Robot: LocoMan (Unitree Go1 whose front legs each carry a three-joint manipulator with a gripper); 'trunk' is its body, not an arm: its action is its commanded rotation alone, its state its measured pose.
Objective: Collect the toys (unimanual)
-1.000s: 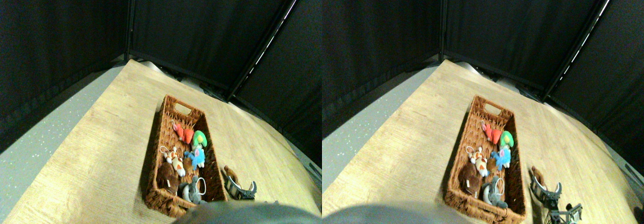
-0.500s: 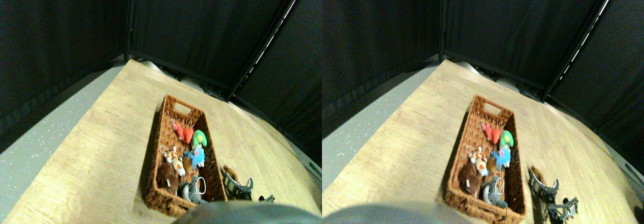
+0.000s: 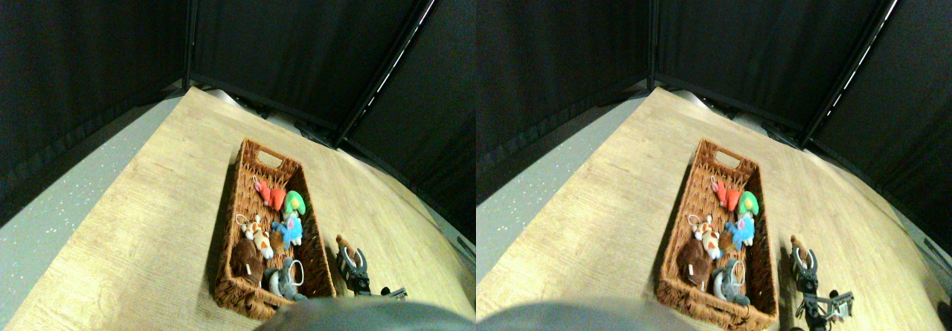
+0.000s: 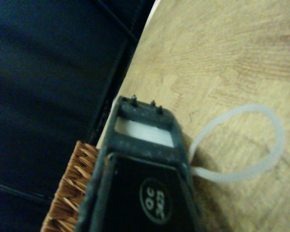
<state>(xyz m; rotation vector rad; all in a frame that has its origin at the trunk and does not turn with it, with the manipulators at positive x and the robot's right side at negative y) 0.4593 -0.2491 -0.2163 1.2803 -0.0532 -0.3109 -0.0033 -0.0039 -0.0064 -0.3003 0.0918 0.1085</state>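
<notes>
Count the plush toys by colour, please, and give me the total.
Red toy: 1
Green toy: 1
Blue toy: 1
White-orange toy: 1
Grey toy: 1
Brown toy in the basket: 1
Brown toy outside the basket: 1
Total: 7

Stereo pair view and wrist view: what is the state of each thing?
Wicker basket: on the wooden floor, holding six toys.
Brown toy outside: on the floor, right of the basket.
Right gripper: just behind that toy, low.
White string loop: sticking out beside the gripper.
</notes>
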